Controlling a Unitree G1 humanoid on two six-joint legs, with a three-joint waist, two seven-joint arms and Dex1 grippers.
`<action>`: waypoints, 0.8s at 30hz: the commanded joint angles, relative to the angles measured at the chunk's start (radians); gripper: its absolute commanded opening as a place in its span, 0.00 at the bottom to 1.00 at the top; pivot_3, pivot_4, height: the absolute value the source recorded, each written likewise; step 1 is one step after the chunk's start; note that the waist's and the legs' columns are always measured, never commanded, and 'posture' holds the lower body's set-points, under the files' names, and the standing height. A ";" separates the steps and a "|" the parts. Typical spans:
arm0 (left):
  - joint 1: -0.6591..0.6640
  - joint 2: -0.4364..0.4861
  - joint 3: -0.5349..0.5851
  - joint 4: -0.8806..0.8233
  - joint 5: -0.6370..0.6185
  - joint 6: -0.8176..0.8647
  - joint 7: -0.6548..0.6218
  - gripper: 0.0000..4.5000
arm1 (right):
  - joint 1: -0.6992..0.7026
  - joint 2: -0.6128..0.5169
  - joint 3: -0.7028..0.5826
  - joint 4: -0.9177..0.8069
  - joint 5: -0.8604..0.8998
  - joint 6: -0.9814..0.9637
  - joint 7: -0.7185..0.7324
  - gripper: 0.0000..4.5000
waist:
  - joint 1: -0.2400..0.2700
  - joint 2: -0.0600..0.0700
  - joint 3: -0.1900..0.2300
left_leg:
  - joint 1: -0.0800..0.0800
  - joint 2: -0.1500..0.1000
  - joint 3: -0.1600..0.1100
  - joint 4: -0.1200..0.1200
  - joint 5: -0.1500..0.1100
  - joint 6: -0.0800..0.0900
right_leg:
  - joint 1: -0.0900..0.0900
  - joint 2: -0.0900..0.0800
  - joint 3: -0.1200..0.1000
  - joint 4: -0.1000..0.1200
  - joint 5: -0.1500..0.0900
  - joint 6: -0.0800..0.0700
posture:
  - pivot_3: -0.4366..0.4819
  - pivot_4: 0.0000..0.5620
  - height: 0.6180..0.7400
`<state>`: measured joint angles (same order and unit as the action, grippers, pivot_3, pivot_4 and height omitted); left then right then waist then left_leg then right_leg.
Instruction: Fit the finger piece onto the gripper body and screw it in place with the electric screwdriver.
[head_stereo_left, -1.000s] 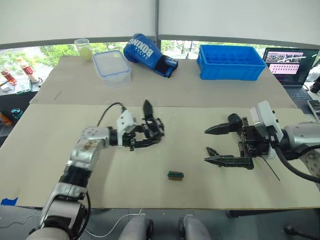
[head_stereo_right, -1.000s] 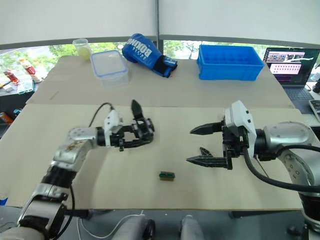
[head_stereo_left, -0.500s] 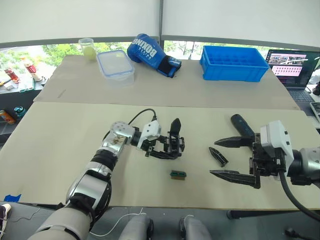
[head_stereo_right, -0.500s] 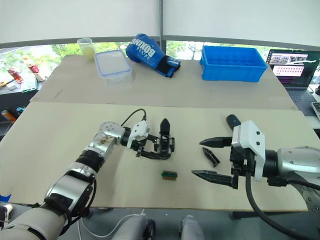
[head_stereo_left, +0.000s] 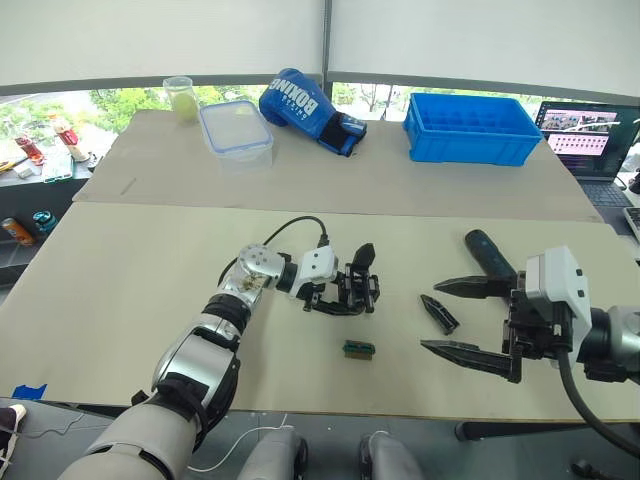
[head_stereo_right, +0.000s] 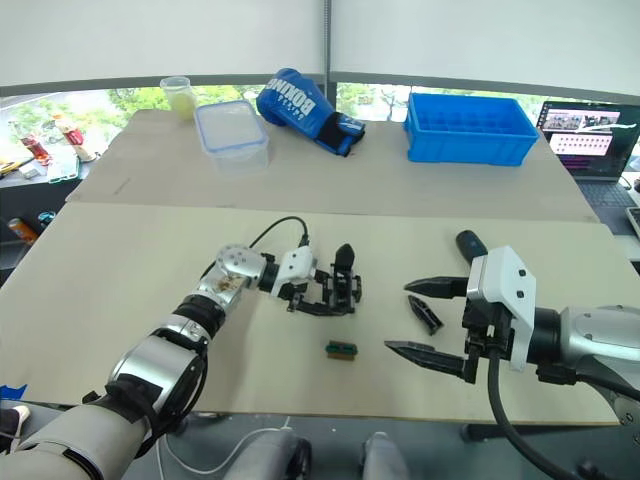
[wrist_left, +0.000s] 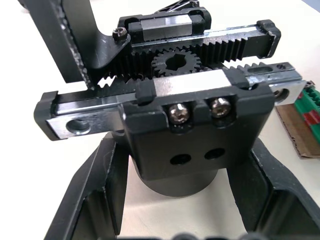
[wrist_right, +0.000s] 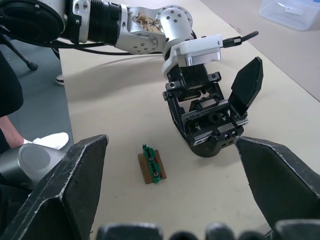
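Observation:
My left gripper (head_stereo_left: 346, 299) is shut on the gripper body (head_stereo_left: 352, 290), a black geared mechanism with one pointed finger sticking up, held near the table's middle. In the left wrist view the gripper body (wrist_left: 195, 120) sits between my two fingers (wrist_left: 95, 200). The finger piece (head_stereo_left: 437, 313) lies flat on the table to its right. My right gripper (head_stereo_left: 430, 316) is open, its fingertips on either side of the finger piece as seen from above. The electric screwdriver (head_stereo_left: 487, 252) lies just behind that gripper.
A small green-and-brown block (head_stereo_left: 356, 349) lies in front of the gripper body. At the back stand a blue bin (head_stereo_left: 467, 125), a blue boxing glove (head_stereo_left: 305, 105), a clear lidded box (head_stereo_left: 235, 130) and a cup (head_stereo_left: 182, 97). A laptop (head_stereo_left: 590, 135) is far right.
My left gripper has carried the gripper body rightward to the table's middle. My right gripper has drawn back toward the front right, uncovering the finger piece and screwdriver. The camera also shifted.

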<state>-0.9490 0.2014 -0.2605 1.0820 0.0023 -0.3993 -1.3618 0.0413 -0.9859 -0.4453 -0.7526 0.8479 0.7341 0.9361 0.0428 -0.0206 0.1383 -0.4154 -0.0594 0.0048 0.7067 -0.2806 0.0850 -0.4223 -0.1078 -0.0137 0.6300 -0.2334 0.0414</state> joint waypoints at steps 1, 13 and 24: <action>-0.022 0.010 0.015 0.016 0.019 -0.002 0.032 0.51 | -0.030 -0.016 -0.003 0.004 0.012 -0.013 -0.005 1.00 | -0.001 0.000 0.000 | 0.000 0.000 0.000 0.000 0.000 0.000 | 0.000 0.000 0.000 0.000 0.000 0.000 | 0.48 0.27 1.00; 0.047 0.157 0.069 -0.147 -0.042 0.159 -0.145 0.98 | -0.138 -0.088 0.057 0.081 -0.004 0.021 0.005 1.00 | -0.008 0.000 0.000 | 0.000 0.000 0.001 0.001 0.000 0.000 | -0.001 0.001 -0.001 0.001 0.000 0.000 | 0.48 0.27 1.00; 0.373 0.439 0.217 -1.251 -0.443 0.978 -0.052 0.98 | -0.691 -0.138 0.429 0.406 -0.044 0.674 -0.283 1.00 | -0.029 0.002 0.001 | -0.001 0.002 -0.002 0.001 0.002 -0.005 | -0.001 -0.005 0.005 -0.001 0.000 0.000 | 0.48 0.27 1.00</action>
<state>-0.5786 0.6357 -0.0663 -0.0592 -0.3849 0.5139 -1.4577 -0.6142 -1.1319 -0.0466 -0.3816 0.8154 1.2880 0.6938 0.0141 -0.0183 0.1392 -0.4159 -0.0574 0.0027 0.7071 -0.2784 0.0795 -0.4233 -0.1132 -0.0089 0.6289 -0.2336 0.0408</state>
